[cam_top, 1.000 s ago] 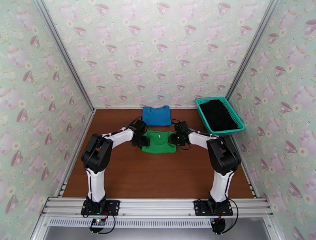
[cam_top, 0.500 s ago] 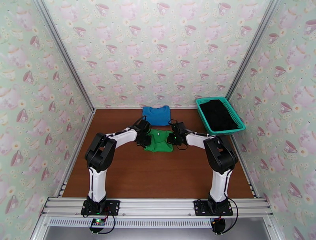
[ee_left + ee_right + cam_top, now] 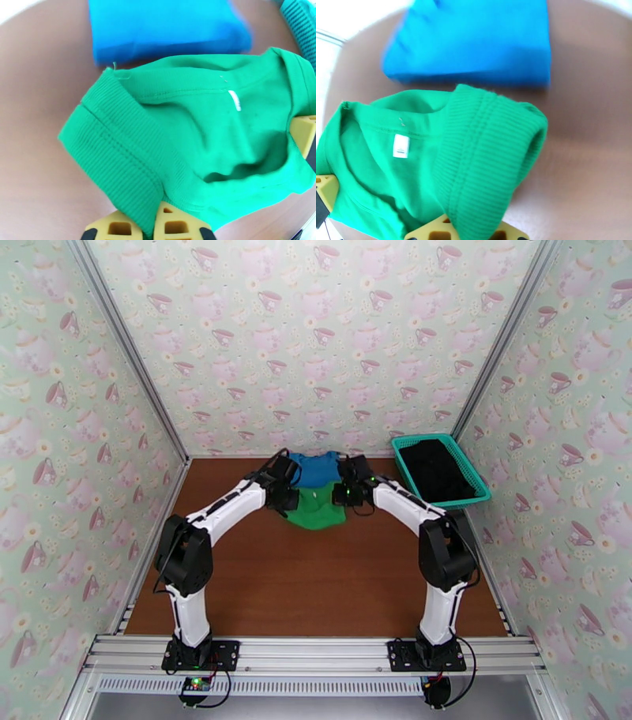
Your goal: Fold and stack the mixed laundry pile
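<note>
The green shirt (image 3: 316, 510) hangs bunched between both grippers, just in front of the folded blue shirt (image 3: 316, 467) at the back of the table. My left gripper (image 3: 286, 497) is shut on its left ribbed edge, and my right gripper (image 3: 345, 493) is shut on its right edge. In the left wrist view the green shirt (image 3: 197, 130) runs down into the yellow fingertips (image 3: 173, 225), with the blue shirt (image 3: 166, 27) beyond. The right wrist view has the green shirt (image 3: 434, 165) pinched between its fingertips (image 3: 430, 233), the blue shirt (image 3: 474, 43) behind. The black garment (image 3: 433, 469) lies in the basket.
A teal lattice basket (image 3: 478, 491) stands at the back right corner, close to the right arm's elbow. Papered walls enclose the brown table (image 3: 316, 587) on three sides. The near half of the table is bare wood.
Both grippers have shut on the green shirt's side edges. They lifted it and carried it back toward the blue shirt, and the shirt has bunched narrower between them.
</note>
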